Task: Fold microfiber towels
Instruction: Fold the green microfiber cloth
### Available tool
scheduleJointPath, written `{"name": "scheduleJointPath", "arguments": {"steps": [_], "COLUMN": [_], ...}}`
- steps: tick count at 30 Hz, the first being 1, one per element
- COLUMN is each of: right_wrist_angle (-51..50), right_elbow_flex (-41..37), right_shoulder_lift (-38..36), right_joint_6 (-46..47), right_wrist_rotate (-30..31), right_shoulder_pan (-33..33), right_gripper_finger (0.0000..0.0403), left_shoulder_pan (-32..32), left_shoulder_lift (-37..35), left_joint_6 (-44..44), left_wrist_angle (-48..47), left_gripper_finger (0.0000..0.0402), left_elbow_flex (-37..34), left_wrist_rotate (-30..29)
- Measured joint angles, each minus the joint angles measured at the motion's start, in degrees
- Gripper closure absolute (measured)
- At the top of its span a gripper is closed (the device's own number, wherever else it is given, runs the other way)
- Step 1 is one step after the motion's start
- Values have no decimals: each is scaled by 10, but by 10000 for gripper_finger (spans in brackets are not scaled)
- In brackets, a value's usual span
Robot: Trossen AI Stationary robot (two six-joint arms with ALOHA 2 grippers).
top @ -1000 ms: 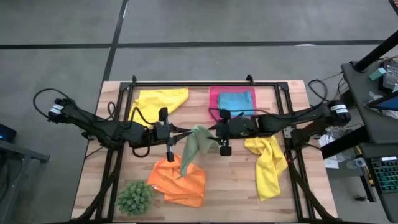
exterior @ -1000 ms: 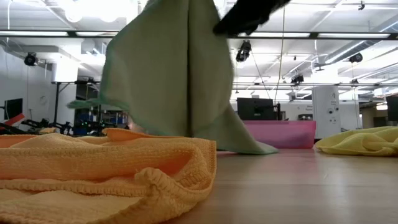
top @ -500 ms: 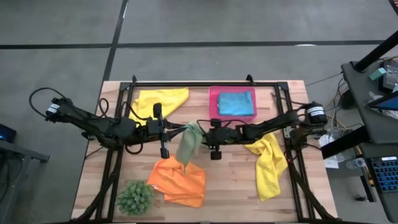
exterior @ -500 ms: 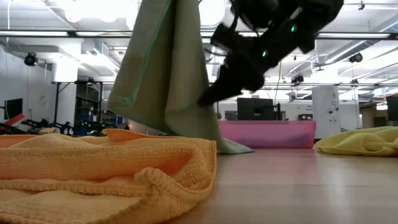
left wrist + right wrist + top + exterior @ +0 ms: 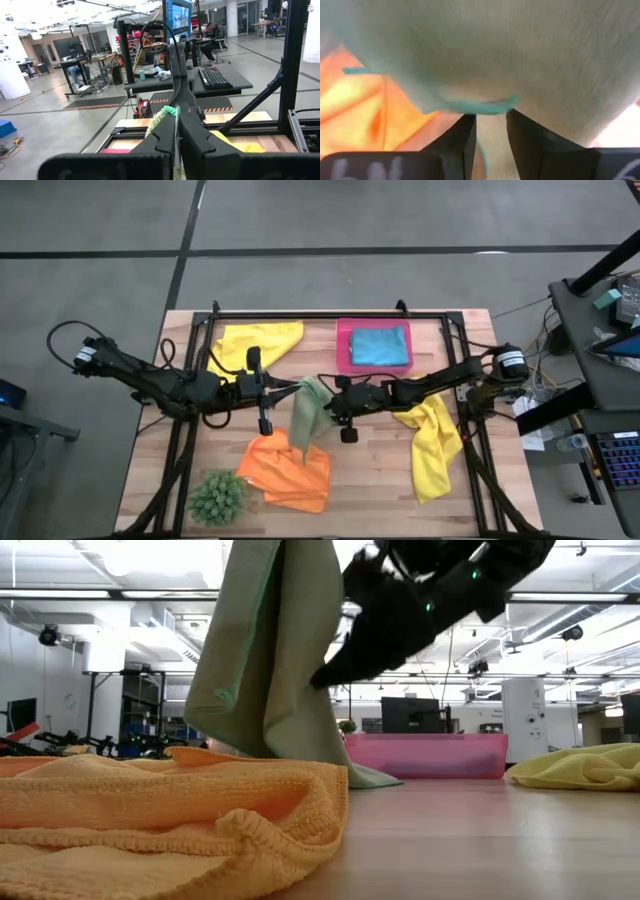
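Observation:
A sage green towel (image 5: 303,416) hangs at mid table from my left gripper (image 5: 291,387), which is shut on its top. Its lower end (image 5: 372,777) rests on the table beside the orange towel (image 5: 285,472). My right gripper (image 5: 324,404) reaches in from the table's right at the towel's hanging side edge (image 5: 485,105). Its fingers stand apart at that teal hem, with pale cloth showing in the gap. A yellow towel (image 5: 258,340) lies far left, another yellow towel (image 5: 432,445) lies at the right, and a turquoise towel (image 5: 380,345) lies in the pink tray (image 5: 343,348). My left gripper pinches the green towel's top between its two shut fingers, and a tuft of cloth with the teal hem (image 5: 161,117) sticks out beside the fingertips. The fingers point level, toward the table's right. The towel hangs slack below them, its lower end on the table. My right gripper's fingers (image 5: 462,131) stand at the towel's hanging hem; I cannot tell whether they touch it.
A spiky green plant ball (image 5: 217,497) sits at the near left corner. The orange towel lies crumpled just below the hanging green one. A black frame (image 5: 330,313) runs round the table's far edge and sides. Bare wood shows at the near middle (image 5: 370,480).
My right gripper has come down and moved toward the table's left, up to the green towel's hanging edge. The towel, which spread out toward the right a second ago, now hangs narrower and straighter below my left gripper.

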Motion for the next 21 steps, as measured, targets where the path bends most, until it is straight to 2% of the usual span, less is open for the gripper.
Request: {"name": "scheduleJointPath", "arguments": {"steps": [4, 11, 21], "right_wrist_angle": [-14, -70, -80], "right_elbow_flex": [0, -1, -1], "right_shoulder_lift": [-27, -51, -53], "right_joint_6": [0, -24, -76], "right_wrist_rotate": [-31, -154, -159], "right_shoulder_pan": [-1, 0, 13], "right_gripper_finger": [270, 232, 193], "left_shoulder_pan": [0, 0, 0], "left_shoulder_lift": [0, 0, 3], "left_joint_6": [0, -1, -1], "left_wrist_angle": [-2, -1, 1], "left_gripper_finger": [401, 401, 401], "left_elbow_flex": [0, 0, 0], "left_wrist_rotate": [0, 0, 1]}}
